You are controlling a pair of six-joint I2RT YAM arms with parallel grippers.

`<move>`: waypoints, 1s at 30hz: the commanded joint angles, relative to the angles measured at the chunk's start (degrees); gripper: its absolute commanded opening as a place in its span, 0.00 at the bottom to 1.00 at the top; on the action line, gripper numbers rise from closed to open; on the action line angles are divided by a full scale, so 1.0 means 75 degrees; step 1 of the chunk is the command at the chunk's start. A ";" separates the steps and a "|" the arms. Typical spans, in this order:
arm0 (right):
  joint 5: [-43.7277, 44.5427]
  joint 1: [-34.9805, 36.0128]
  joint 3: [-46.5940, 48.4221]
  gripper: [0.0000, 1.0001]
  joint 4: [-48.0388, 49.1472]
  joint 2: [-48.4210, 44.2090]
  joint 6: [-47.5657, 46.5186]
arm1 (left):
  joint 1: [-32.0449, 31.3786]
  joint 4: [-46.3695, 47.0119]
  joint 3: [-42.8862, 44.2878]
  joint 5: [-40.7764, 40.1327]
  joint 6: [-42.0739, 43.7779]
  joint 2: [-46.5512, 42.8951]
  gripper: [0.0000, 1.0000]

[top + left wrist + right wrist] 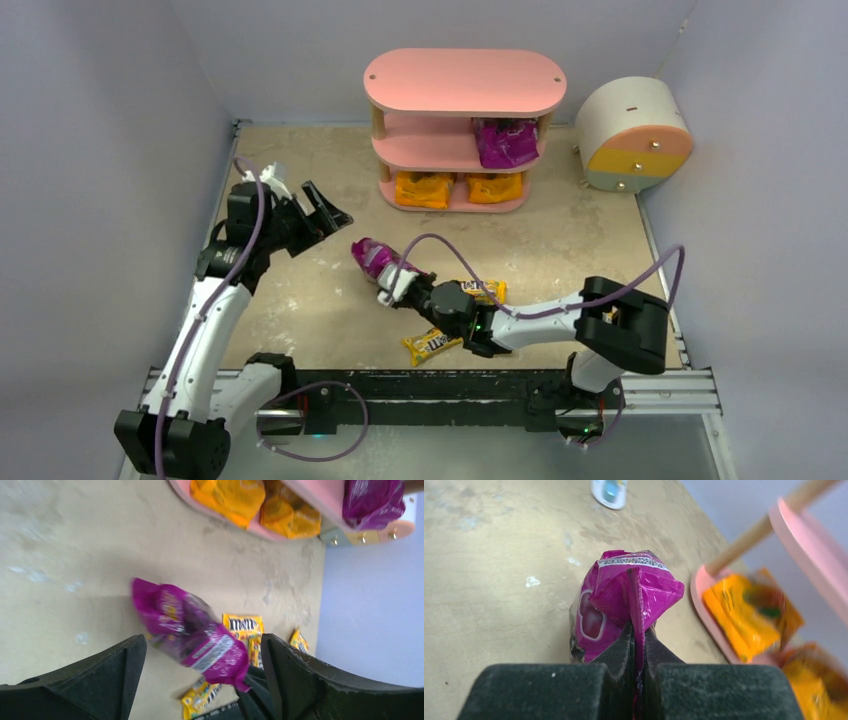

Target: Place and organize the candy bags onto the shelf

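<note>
My right gripper [398, 281] is shut on the edge of a magenta-purple candy bag [375, 257], which the right wrist view [624, 595] shows pinched between the jaws, well above the table. My left gripper [322, 207] is open and empty, to the left of the bag; its wrist view shows the bag [187, 630] between its fingers, farther off. The pink shelf [465, 80] stands at the back. It holds a magenta bag [505, 141] on the middle tier and two orange bags [424, 188] [494, 187] on the bottom. Yellow M&M's packets lie on the table [432, 344] [487, 290].
A round cream drawer unit [635, 135] stands right of the shelf. A small pale blue-white part of my left gripper shows beyond the held bag. Grey walls close in the table on three sides. Another yellow packet lies near the right wall.
</note>
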 commanded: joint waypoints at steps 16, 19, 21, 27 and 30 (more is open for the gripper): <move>0.3272 -0.1360 0.1493 0.00 -0.2374 -0.3096 0.9580 | -0.0024 -0.0146 0.0233 -0.3050 0.0897 -0.1597 0.95; 0.3603 -0.1558 0.1914 0.00 -0.1769 -0.2815 0.9510 | -0.0023 -0.0115 0.0203 -0.2881 0.0990 -0.1463 0.96; 0.3618 -0.1822 0.2131 0.00 -0.1187 -0.2591 0.9326 | -0.0024 -0.0068 0.0161 -0.2664 0.1010 -0.1406 0.97; 0.3845 -0.2818 0.2746 0.00 -0.1634 -0.1855 1.0905 | -0.0012 0.0123 0.0052 -0.2140 0.1081 -0.1241 0.97; 0.3967 -0.3222 0.2675 0.00 -0.0647 -0.1531 1.1417 | -0.0007 0.0148 0.0037 -0.2128 0.1094 -0.1234 0.98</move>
